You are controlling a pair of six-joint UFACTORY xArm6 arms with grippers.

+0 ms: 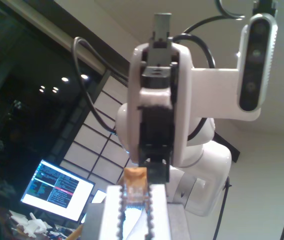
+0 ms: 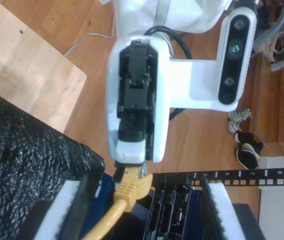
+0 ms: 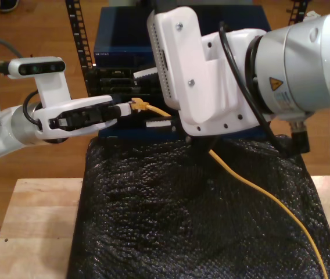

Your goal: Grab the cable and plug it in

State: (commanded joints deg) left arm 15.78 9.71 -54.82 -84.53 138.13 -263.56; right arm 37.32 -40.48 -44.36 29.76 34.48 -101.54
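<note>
The yellow-orange cable (image 3: 258,192) runs across the black padding from the exterior view's lower right up to its plug (image 3: 139,105). My first gripper (image 3: 124,108) reaches in from the exterior view's left and is shut on the plug, just in front of the rack. The first wrist view shows the orange plug (image 1: 134,177) between close-set toothed fingers (image 1: 111,215). My second gripper (image 2: 139,212) is open, its white pads (image 2: 57,220) wide apart on either side of the cable (image 2: 114,215), facing my first gripper (image 2: 132,155). Its jaws show beside its white body (image 3: 194,75) in the exterior view.
A dark blue equipment rack (image 3: 124,46) with ports (image 2: 172,210) stands behind the black bubble padding (image 3: 194,215). The padding covers a wooden table (image 3: 31,232). Shoes (image 2: 244,145) lie on the wooden floor. A lit monitor (image 1: 57,190) stands behind my second gripper (image 1: 154,167).
</note>
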